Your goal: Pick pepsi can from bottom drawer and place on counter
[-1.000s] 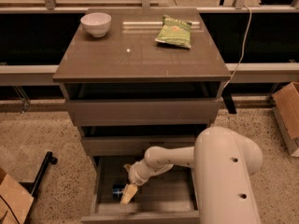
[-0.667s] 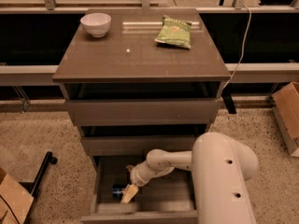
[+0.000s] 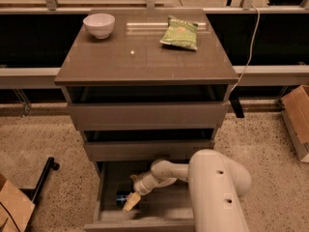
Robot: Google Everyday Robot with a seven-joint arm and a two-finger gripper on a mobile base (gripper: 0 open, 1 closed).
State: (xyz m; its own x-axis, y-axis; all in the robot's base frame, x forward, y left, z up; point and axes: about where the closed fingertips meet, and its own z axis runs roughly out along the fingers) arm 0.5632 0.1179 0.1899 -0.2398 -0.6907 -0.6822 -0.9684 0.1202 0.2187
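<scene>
Dark blue, the pepsi can [image 3: 122, 196] lies in the open bottom drawer [image 3: 161, 206], left of centre, below the counter's [image 3: 145, 57] front edge. The gripper [image 3: 131, 203] is down inside the drawer, just right of the can. It is open, not gripping the can.

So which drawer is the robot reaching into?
The bottom drawer, the lowest and pulled out furthest; the gripper is down inside it by the pepsi can.
</scene>
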